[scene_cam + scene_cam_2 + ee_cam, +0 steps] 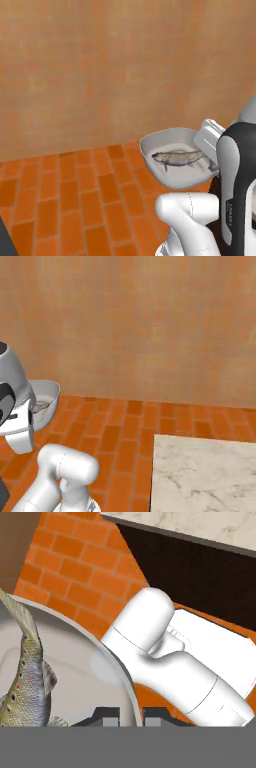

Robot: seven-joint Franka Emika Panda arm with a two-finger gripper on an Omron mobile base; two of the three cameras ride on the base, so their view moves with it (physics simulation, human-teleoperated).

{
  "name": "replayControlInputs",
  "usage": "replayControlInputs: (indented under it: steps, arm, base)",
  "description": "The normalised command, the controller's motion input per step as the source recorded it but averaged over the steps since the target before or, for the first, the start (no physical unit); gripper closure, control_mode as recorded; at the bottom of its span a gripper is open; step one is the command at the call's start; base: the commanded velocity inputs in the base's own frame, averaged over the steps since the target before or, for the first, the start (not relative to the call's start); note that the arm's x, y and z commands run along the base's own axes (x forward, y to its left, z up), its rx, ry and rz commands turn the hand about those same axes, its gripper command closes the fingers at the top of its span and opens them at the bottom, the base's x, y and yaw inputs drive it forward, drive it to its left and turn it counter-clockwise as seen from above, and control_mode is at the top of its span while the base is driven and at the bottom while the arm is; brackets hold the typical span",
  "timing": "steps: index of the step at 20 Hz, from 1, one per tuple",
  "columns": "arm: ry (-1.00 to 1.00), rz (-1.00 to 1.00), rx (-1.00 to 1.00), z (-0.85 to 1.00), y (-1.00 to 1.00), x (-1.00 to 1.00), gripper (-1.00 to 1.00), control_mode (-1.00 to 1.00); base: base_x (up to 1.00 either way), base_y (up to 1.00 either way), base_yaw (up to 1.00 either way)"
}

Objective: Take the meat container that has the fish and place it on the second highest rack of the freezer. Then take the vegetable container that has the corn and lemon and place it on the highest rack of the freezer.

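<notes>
Above the orange brick floor [75,200] you have the meat container [170,145] lifted, the fish [177,157] lying in it, and your gripper [131,717] is clamped tight on the dish's rim, near a tan wall [100,65].

Light-grey meat container [167,142] holds a silvery-olive fish [177,158] (dark-speckled) above orange brick floor [75,200].
</notes>
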Motion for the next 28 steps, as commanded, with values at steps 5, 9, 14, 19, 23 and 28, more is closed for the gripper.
replayControlInputs:
  steps: [5,9,14,19,23,28]
  arm:
    - [0.00,0.00,0.00,0.00,0.00,0.00,1.00,1.00]
    - [0.00,0.00,0.00,0.00,0.00,0.00,1.00,1.00]
    - [0.00,0.00,0.00,0.00,0.00,0.00,1.00,1.00]
    - [0.00,0.00,0.00,0.00,0.00,0.00,1.00,1.00]
    - [0.00,0.00,0.00,0.00,0.00,0.00,1.00,1.00]
    - [0.00,0.00,0.00,0.00,0.00,0.00,1.00,1.00]
  base:
    - [0.99,0.00,0.60]
    - [0.67,0.00,0.78]
    - [0.20,0.00,0.87]
    - [0.10,0.00,0.90]
    - [0.06,0.00,0.87]
    - [0.06,0.00,0.85]
